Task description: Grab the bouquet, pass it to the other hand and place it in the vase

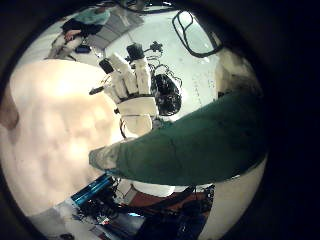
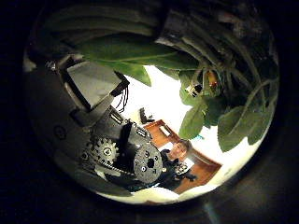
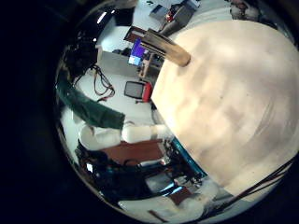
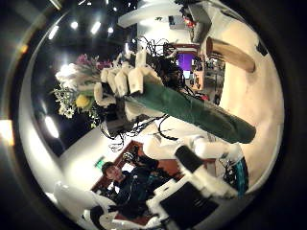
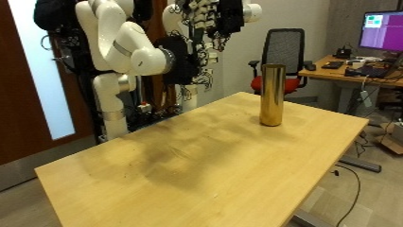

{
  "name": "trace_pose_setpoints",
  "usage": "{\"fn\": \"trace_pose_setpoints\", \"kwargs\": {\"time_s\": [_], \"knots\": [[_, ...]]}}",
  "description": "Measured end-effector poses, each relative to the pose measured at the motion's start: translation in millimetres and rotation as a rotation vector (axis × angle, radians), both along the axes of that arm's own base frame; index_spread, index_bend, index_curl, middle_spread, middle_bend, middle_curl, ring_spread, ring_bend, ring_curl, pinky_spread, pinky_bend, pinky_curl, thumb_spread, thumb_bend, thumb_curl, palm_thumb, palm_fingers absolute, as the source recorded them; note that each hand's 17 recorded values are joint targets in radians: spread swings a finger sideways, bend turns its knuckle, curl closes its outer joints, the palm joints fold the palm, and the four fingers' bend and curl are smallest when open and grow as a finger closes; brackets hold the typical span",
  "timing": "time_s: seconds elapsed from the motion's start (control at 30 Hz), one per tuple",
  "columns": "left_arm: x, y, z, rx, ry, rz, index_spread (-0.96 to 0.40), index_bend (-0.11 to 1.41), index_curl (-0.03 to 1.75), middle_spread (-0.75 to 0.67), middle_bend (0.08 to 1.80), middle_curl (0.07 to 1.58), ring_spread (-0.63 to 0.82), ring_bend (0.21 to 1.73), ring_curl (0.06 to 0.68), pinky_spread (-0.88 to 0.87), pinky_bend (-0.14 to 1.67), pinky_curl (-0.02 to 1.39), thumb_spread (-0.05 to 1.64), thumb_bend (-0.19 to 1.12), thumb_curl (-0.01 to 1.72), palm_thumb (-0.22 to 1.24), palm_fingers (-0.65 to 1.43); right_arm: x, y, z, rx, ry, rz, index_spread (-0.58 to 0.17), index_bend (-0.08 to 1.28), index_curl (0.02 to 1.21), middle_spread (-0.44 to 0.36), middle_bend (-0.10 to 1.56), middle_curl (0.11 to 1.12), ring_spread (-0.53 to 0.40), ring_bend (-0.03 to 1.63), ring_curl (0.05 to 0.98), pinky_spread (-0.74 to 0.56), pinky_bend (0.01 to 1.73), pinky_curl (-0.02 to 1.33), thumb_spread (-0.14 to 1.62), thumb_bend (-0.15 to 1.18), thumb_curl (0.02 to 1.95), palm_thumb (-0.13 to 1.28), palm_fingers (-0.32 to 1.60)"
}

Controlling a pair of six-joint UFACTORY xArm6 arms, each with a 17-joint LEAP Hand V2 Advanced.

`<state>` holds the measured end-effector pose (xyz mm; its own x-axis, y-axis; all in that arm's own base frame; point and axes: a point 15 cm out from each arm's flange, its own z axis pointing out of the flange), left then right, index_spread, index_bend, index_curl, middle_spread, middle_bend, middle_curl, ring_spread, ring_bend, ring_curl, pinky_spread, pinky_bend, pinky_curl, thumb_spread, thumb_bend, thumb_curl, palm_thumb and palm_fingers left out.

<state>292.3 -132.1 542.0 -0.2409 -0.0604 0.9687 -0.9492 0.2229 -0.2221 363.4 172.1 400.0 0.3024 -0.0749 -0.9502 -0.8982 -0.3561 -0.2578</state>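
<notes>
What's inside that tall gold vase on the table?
Nothing shows above the rim of the vase; its inside is hidden by its wall. The bouquet is not there: a hand holds it up off the table.

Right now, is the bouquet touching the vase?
Apart. In the right thumb side palm view the bouquet is held aloft, clear of the vase on the table.

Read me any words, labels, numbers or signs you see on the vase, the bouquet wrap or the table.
No text can be read in any view.
Vase: plain gold surface, no label showing.
Bouquet: plain green wrap, no print showing.
Table: bare wood, no marks.
Monitor behind the table: its screen is lit, but whatever it shows is too small to read.
</notes>
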Motion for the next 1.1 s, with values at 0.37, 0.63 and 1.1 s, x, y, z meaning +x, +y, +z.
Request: {"fn": "trace_pose_setpoints", "kwargs": {"time_s": [0.37,0.63,1.1], "knots": [[9,34,34,0.077,-0.135,0.137,-0.76,0.51,1.26,-0.49,1.17,0.93,-0.42,1.43,0.558,-0.56,1.15,0.65,0.12,-0.02,0.86,1.12,1.08,34,-11,1,0.090,0.054,-0.239,-0.309,0.12,0.20,0.142,0.15,0.24,0.190,0.31,0.233,0.31,0.33,0.41,0.95,-0.03,0.47,0.81,-0.12],[20,69,68,0.124,-0.219,0.253,-0.77,0.45,1.35,-0.48,1.17,0.92,-0.42,1.42,0.559,-0.56,1.14,0.66,0.10,-0.02,0.88,1.12,1.09,49,-26,-3,0.097,0.059,-0.310,-0.290,0.14,0.19,0.152,0.16,0.21,0.191,0.29,0.240,0.31,0.33,0.37,0.95,-0.02,0.47,0.82,-0.09],[45,139,114,0.080,-0.326,0.432,-0.76,0.42,1.43,-0.48,1.17,0.92,-0.42,1.42,0.565,-0.57,1.12,0.67,0.10,-0.02,0.90,1.12,1.10,57,-29,-18,0.089,0.086,-0.338,-0.272,0.14,0.20,0.162,0.17,0.22,0.196,0.29,0.257,0.32,0.34,0.35,0.96,-0.02,0.48,0.85,-0.05]]}}
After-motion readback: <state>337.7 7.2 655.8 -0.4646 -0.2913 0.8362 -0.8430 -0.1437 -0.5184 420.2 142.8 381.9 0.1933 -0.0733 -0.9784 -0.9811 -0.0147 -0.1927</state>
